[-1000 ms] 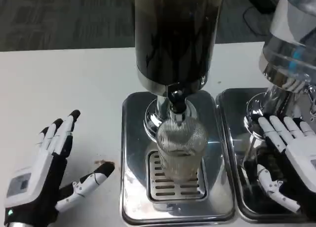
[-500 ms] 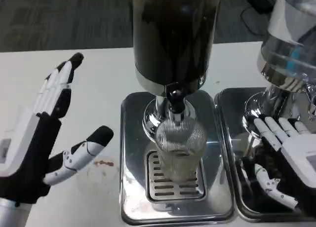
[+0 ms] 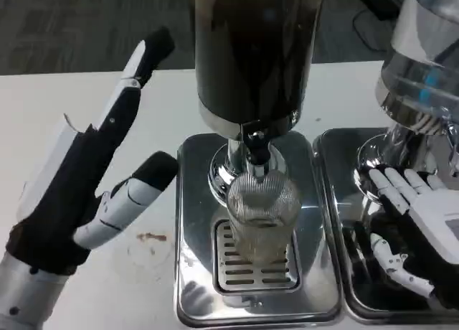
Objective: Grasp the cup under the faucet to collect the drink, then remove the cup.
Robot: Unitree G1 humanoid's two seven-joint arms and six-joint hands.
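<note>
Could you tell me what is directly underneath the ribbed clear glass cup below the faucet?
The ribbed clear glass cup stands on a slotted metal drip grate set into the shiny steel tray. The slots directly beneath the cup's base are covered.

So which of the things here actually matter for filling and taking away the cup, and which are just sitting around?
Part of the job:
- ribbed glass cup under the faucet
- dark dispenser
- its drip tray
- left hand, raised and open

Just there:
- second dispenser
- its tray, under the right hand
- brown stain on the table
</note>
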